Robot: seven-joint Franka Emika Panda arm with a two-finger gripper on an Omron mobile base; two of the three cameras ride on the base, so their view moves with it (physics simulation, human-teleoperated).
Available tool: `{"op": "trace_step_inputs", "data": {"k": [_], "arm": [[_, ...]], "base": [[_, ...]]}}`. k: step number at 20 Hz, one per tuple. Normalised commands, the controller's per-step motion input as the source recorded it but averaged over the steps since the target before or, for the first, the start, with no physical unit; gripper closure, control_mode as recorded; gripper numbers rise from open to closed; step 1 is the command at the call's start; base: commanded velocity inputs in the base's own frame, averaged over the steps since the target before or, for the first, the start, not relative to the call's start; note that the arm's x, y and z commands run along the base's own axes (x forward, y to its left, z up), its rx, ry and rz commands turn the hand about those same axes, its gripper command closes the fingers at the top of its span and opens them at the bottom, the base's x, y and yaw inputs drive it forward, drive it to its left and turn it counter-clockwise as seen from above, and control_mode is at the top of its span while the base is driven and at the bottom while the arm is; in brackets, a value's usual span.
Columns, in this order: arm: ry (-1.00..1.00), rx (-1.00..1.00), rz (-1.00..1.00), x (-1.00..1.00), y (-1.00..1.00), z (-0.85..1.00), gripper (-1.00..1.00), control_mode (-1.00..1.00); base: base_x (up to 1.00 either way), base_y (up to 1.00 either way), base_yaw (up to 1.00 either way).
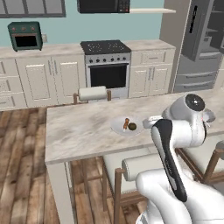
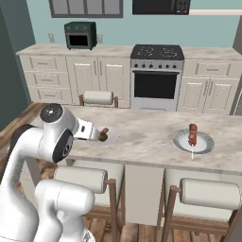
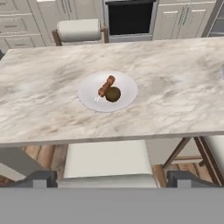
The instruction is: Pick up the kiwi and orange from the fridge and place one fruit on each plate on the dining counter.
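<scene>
**Kiwi set on its plate; orange not yet delivered**

The kiwi [image 3: 113, 94] rests near the middle of a pale plate [image 3: 89, 83] on the dining counter [image 3: 43, 109], touching a reddish skewered snack [image 3: 106, 85] that lies beside it; the plate sits toward the counter's near edge, above a cushioned stool [image 3: 107, 161], within easy reach of the arm. The gripper [image 3: 112, 178], drawn back off the near edge and looking down over the plate, holds nothing; its jaws stand wide, a posture that fits a fruit just let go. Toward the counter's right end a second plate [image 2: 201, 144] carries only another skewer [image 2: 192, 134], so it likely awaits the orange; the fridge [image 1: 199, 43] stands at the room's far right with a door open, and whether the orange is inside cannot be made out.
</scene>
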Motion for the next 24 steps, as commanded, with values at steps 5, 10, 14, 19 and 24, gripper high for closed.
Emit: {"op": "trace_step_inputs", "data": {"k": [5,10,14,19,24], "arm": [[-0.22,0.0,0.0,-1.0,0.14,0.0,-1.0,-1.0],[-0.57,-0.09,0.0,-0.86,0.2,0.01,-1.0,-1.0],[-0.17,-0.05,0.02,-0.22,0.18,0.0,-1.0,-1.0],[-0.02,-0.01,0.02,-0.08,0.03,0.0,-1.0,-1.0],[-0.03,0.0,-0.01,-0.09,-0.02,0.0,-1.0,1.0]], "base": [[0.0,0.0,0.0],[0.0,0.0,0.0],[0.0,0.0,0.0],[0.0,0.0,0.0],[-0.56,-0.49,-0.12]]}}
